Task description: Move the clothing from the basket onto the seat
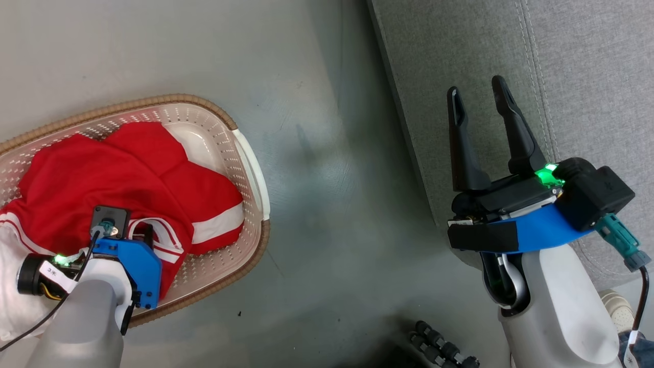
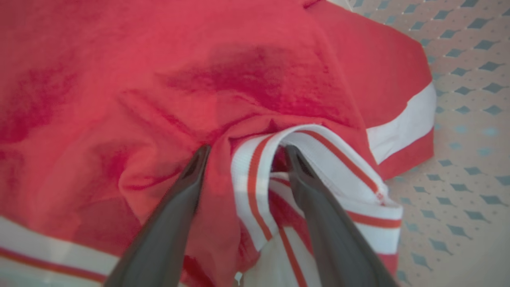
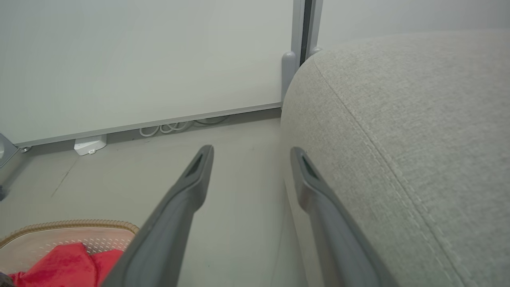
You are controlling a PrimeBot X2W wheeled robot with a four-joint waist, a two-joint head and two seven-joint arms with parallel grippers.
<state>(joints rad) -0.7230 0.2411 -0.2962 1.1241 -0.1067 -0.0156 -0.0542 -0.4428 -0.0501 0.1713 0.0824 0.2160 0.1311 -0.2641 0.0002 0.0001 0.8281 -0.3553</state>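
Note:
The clothing point(image 1: 127, 168), red with white stripes, lies heaped in the cream basket point(image 1: 204, 105) on the floor at the left. My left arm's wrist point(image 1: 122, 255) points down into the pile. In the left wrist view my left gripper point(image 2: 246, 153) is open, its fingers point(image 2: 187, 187) pressed into the clothing point(image 2: 239, 79), with a fold of red cloth and the striped white trim point(image 2: 255, 175) between them. My right gripper point(image 1: 477, 91) hangs open and holds nothing, over the near edge of the grey seat point(image 1: 587, 76). In the right wrist view my right gripper point(image 3: 252, 154) has the seat point(image 3: 398, 119) on its right.
Bare grey floor point(image 1: 332, 179) separates basket and seat. A pale partition panel point(image 3: 139, 59) stands behind, with cables point(image 3: 175, 126) and a white box point(image 3: 89, 144) at its foot. A person's shoe point(image 1: 615, 306) shows at the lower right, and a dark ribbed part point(image 1: 439, 347) lies by the bottom edge.

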